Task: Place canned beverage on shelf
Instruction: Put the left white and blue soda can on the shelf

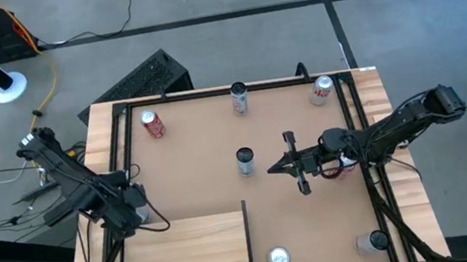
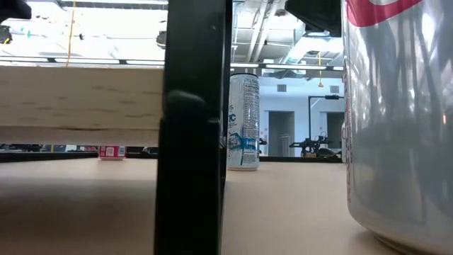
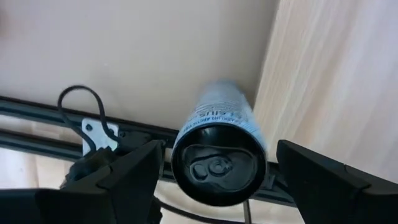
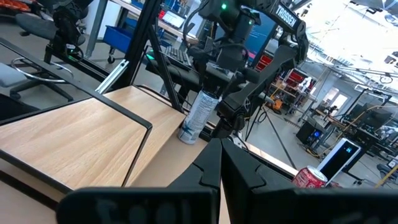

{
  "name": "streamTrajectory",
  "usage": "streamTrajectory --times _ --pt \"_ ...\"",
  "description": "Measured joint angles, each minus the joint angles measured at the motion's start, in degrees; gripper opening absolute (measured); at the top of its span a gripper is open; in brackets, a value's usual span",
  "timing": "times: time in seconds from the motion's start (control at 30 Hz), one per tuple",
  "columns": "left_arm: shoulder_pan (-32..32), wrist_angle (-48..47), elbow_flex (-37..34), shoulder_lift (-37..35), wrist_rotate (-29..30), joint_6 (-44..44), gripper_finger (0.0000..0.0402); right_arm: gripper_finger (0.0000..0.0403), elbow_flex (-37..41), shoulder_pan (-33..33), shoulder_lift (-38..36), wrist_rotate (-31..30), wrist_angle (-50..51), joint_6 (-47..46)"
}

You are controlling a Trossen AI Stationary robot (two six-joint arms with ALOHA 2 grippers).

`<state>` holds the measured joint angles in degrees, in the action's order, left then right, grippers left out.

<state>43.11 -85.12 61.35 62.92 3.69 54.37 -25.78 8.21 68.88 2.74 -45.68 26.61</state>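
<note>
The left gripper sits at the tabletop's left edge, just beside the pale wood shelf. Its fingers are spread wide on either side of a slim white can with blue print and a dark top; neither finger visibly touches it. In the right wrist view this can stands on the tabletop beside the shelf's black rail, under the left arm; its small print cannot be read.

The right gripper hovers mid-table, fingers pressed together and holding nothing, near a dark-topped can.

A red can stands at the back left, another slim can at the back centre, and a red-and-white can at the back right. The low view shows a white and blue can with only partly readable lettering.
</note>
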Motion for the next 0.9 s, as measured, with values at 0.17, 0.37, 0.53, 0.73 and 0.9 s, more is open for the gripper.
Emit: streamTrajectory --times 0.17,0.37,0.53,0.73,0.9 --pt "0.0 3.7 -4.6 0.0 -1.7 -2.4 0.0306 0.0031 0.0 0.0 0.0 0.0 0.1 0.0" --pt "0.0 4.5 -5.4 0.0 -2.4 -3.3 0.0304 0.0031 0.0 0.0 0.0 0.0 0.1 0.3" --pt "0.0 3.9 -5.4 0.0 -3.1 -3.2 0.0285 0.0031 0.0 0.0 0.0 0.0 0.1 0.4" --pt "-0.1 3.5 -5.4 0.0 -4.1 -3.1 0.0245 0.0031 0.0 0.0 0.0 0.0 0.1 0.4" --pt "-2.4 2.8 -2.3 0.1 -4.7 -3.2 0.024 0.0031 0.0 0.0 0.0 0.0 0.0 0.8"
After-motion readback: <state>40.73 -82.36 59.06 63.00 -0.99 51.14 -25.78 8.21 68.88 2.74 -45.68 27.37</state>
